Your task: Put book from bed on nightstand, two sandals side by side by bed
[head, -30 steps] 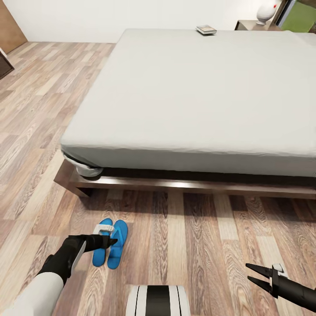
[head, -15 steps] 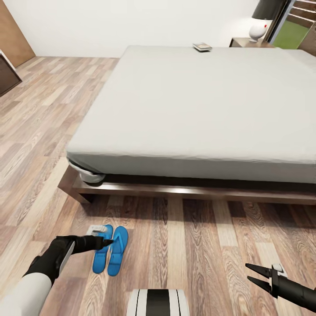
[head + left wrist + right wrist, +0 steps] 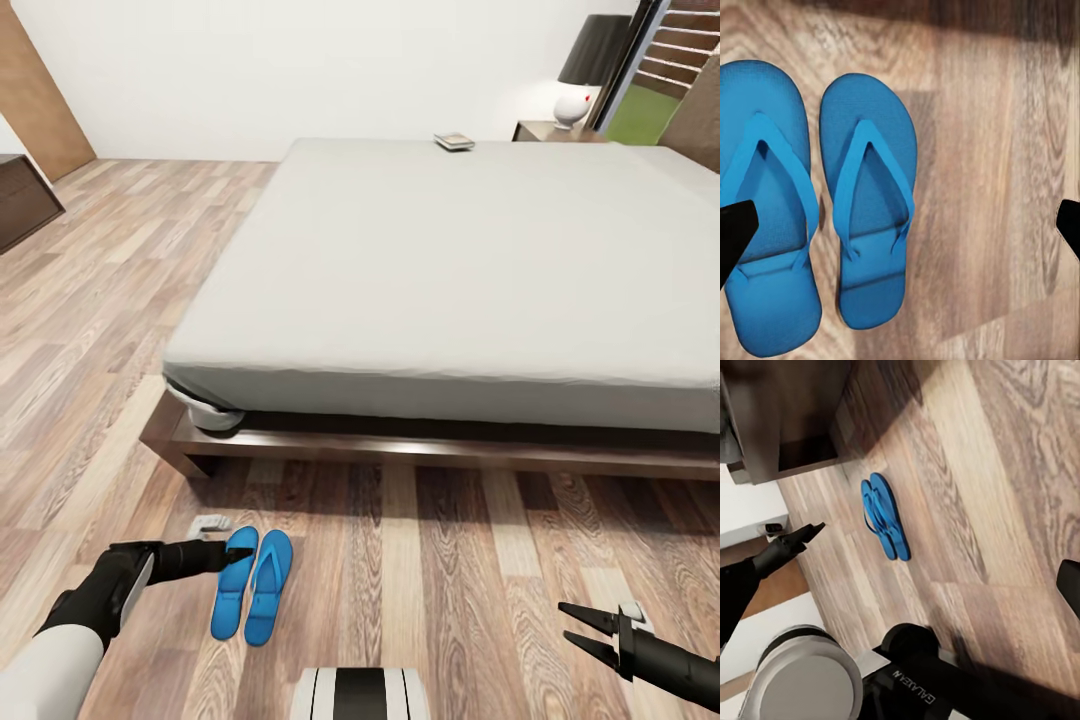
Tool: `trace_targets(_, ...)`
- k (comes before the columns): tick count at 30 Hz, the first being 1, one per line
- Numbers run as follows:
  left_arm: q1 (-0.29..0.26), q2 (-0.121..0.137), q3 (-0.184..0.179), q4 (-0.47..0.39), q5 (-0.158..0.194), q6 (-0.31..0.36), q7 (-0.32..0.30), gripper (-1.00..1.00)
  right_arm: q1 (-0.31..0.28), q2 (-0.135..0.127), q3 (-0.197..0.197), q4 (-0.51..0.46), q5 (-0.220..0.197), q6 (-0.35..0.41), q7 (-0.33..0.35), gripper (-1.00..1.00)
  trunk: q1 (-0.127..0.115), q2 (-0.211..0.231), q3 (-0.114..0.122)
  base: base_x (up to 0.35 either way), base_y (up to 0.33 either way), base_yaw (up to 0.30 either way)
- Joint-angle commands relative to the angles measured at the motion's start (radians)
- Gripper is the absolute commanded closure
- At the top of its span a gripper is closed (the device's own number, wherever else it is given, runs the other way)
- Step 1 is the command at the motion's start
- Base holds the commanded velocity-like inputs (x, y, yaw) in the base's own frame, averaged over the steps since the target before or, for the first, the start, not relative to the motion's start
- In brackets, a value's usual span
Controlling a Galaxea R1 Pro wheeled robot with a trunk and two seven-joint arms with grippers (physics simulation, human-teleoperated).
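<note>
Head view: two blue sandals (image 3: 252, 584) lie side by side, close together, on the wood-plank floor (image 3: 450, 560) near the foot of the bed (image 3: 460, 270), toes toward the bed frame. The left claw (image 3: 232, 553) hangs just over the toe end of the left-hand sandal, at the pair's outer edge. In the left wrist view both sandals (image 3: 817, 202) lie soles down, straps up, between two widely separated dark fingertips (image 3: 733, 229); the claw is released and holds nothing. The right claw (image 3: 577, 626) hovers over bare floor, well apart from the sandals, its two fingers spread and empty; its wrist view takes in the pair (image 3: 885, 515) from a distance.

One book (image 3: 455, 141) rests on the mattress at the far edge of the bed, well apart from both claws. One nightstand (image 3: 555, 131) stands beyond that edge, carrying one white lamp (image 3: 575, 100) with a dark shade.

Count: sandals, two; book, one; nightstand, one; lamp, one.
</note>
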Motion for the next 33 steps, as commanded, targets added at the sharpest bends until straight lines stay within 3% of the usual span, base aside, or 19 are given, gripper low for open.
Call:
trace_targets(1, 0.0, -0.001, 0.006, -0.001, -0.008, 0.007, -0.008, -1.0, -0.001, -0.001, 0.006, 0.0, -0.008, 0.009, 0.001, -1.0, -0.001, 0.0, 0.003, 0.0, 0.0, 0.0)
trace_targets(10, 0.0, -0.007, 0.022, 0.074, -0.007, 0.002, -0.013, -1.0, -0.001, -0.001, 0.007, 0.004, -0.007, 0.006, -0.001, -1.0, -0.005, 0.002, 0.038, 0.0, 0.0, 0.0)
trace_targets(27, 0.0, -0.047, 0.025, 0.121, -0.007, 0.001, -0.009, -1.0, -0.001, 0.002, 0.008, 0.005, -0.006, 0.005, -0.006, -1.0, -0.012, 0.006, 0.104, 0.0, 0.0, 0.0)
trace_targets(33, 0.0, -0.05, 0.026, 0.143, -0.008, 0.0, -0.012, -1.0, -0.001, 0.003, 0.01, 0.006, -0.006, 0.004, -0.007, -1.0, -0.015, 0.007, 0.127, 0.0, 0.0, 0.0)
